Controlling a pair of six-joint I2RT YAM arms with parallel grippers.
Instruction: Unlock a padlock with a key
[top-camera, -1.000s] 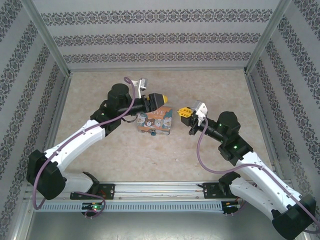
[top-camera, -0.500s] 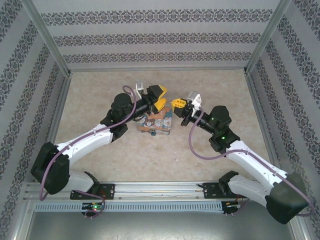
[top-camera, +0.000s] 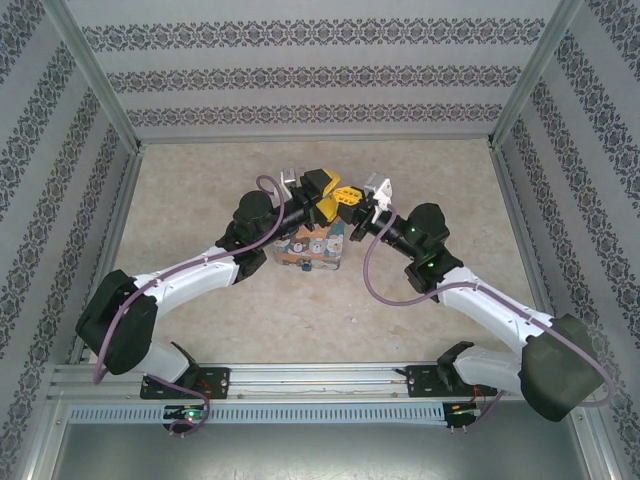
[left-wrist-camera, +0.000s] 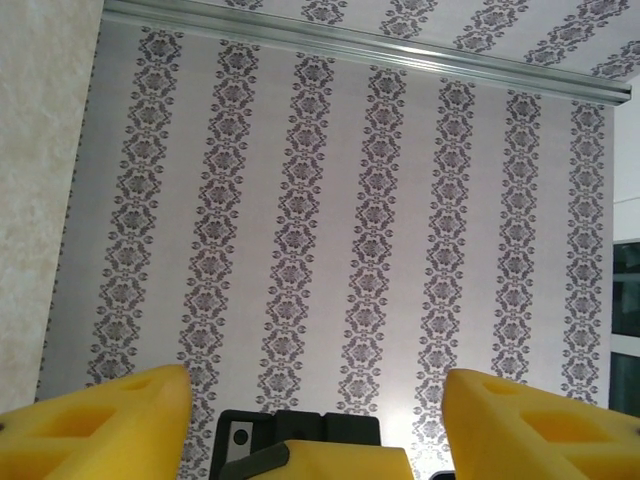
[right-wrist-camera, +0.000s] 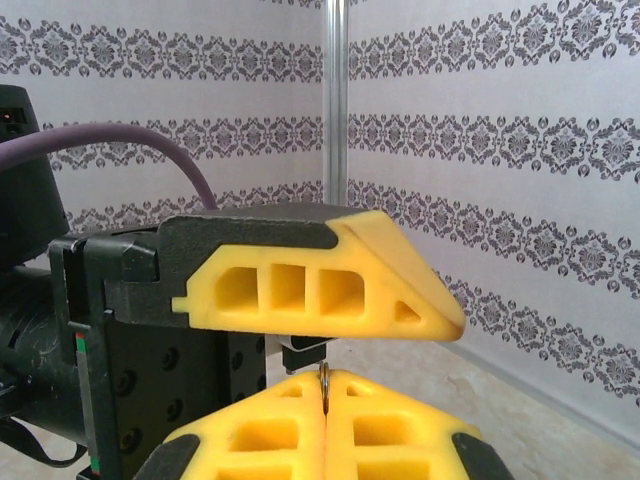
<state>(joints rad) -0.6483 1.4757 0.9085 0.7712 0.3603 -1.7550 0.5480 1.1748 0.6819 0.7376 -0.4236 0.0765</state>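
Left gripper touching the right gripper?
Apart. In the left wrist view the left gripper is open around the shut right gripper, wallpaper showing on both sides; the right wrist view shows a gap under the left finger.

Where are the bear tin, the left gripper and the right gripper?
tin (top-camera: 315, 250): top external view, printed lid.
left gripper (top-camera: 325, 193): top external view, between its fingertips.
right gripper (right-wrist-camera: 326, 382): right wrist view, between its closed fingertips.

We take this for a robot test booth in a lab: a left arm (top-camera: 190, 272) and a right arm (top-camera: 490, 310) bolted to a metal rail (top-camera: 320, 378) along a beige tabletop (top-camera: 450, 180), boxed in by aluminium posts (top-camera: 97, 80) and wallpapered panels (top-camera: 320, 75).
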